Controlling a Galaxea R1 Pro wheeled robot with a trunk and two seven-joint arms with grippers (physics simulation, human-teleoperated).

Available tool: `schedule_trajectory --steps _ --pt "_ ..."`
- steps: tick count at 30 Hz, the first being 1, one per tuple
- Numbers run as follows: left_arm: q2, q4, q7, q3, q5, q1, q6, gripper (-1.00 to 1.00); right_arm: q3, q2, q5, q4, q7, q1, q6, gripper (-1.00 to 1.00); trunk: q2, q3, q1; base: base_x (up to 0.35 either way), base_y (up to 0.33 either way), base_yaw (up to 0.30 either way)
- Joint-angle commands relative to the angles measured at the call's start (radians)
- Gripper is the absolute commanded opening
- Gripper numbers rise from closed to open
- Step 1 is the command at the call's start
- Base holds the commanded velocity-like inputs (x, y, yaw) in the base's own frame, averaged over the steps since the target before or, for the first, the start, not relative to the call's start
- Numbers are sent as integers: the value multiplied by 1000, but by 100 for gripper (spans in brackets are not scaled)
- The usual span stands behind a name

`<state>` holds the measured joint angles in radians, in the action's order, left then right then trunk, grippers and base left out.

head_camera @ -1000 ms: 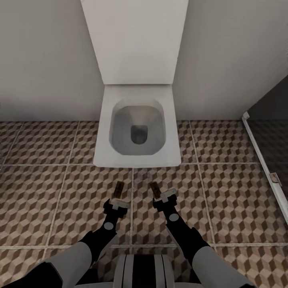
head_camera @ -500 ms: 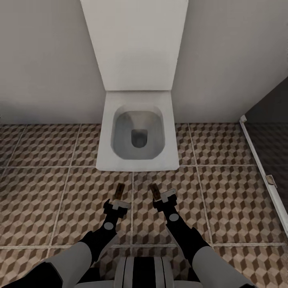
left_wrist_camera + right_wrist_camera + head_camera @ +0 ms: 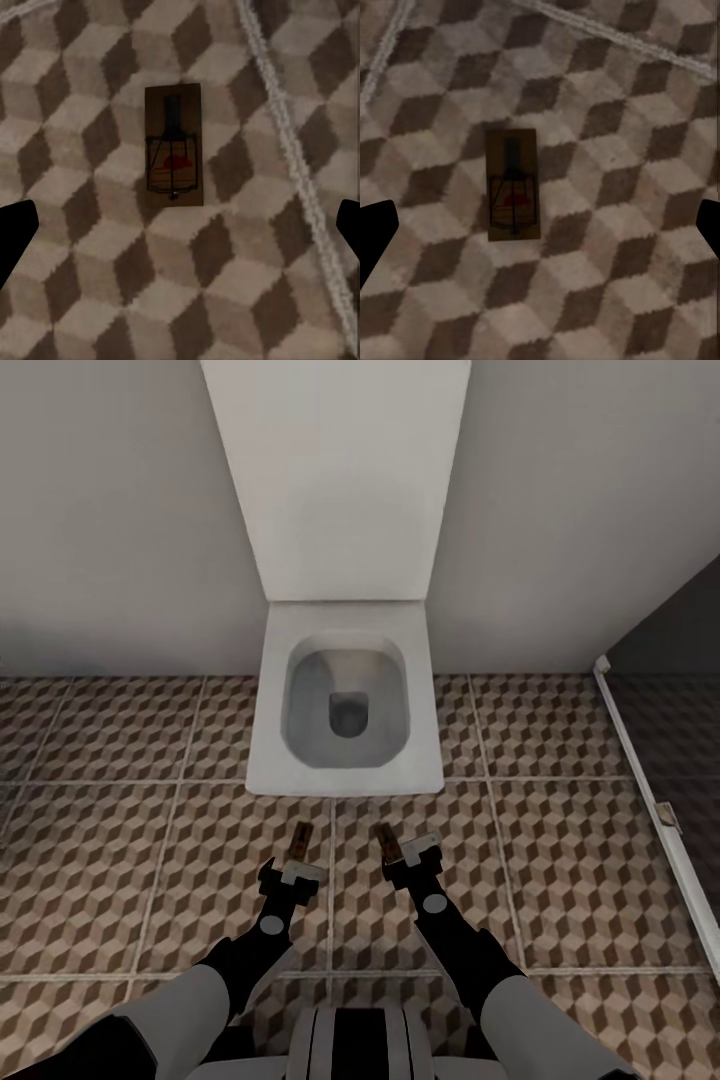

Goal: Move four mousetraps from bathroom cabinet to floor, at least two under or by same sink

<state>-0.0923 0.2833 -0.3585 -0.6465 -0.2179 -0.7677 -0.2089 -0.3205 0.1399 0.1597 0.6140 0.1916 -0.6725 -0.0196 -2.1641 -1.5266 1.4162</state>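
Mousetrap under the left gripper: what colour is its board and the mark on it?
Dark brown board with a small red mark, clearest in the left wrist view: mousetrap.

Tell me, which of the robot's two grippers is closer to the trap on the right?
The right gripper. Its fingers sit just behind the right mousetrap on the floor, while the left gripper is off to its side, behind the other mousetrap.

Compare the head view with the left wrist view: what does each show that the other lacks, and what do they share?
Head view alone: the toilet, the wall, both arms, and a second mousetrap by the right gripper. Left wrist view alone: the wire and red mark on the mousetrap, seen between open fingertips. Shared: that mousetrap and the cube-patterned floor.
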Motion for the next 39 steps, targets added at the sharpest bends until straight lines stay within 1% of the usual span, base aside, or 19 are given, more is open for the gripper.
schedule_trajectory --steps 1,29,34,39 --pt "0 -1 -5 -9 -10 -1 -4 100 -3 0 7 0 7 -1 -2 100 7 3 -4 0 0 0" --pt "-1 -1 -5 -9 -10 -1 -4 100 -5 0 7 -1 7 -1 -2 100 203 91 -111 0 0 0" --pt "-1 -2 -5 -9 -11 -1 -4 100 -6 -3 6 -3 6 0 -1 100 238 106 -131 0 0 0" --pt "-1 -7 6 -9 -11 -1 -6 100 -6 -7 5 -4 5 0 37 100 273 122 -150 0 0 0"
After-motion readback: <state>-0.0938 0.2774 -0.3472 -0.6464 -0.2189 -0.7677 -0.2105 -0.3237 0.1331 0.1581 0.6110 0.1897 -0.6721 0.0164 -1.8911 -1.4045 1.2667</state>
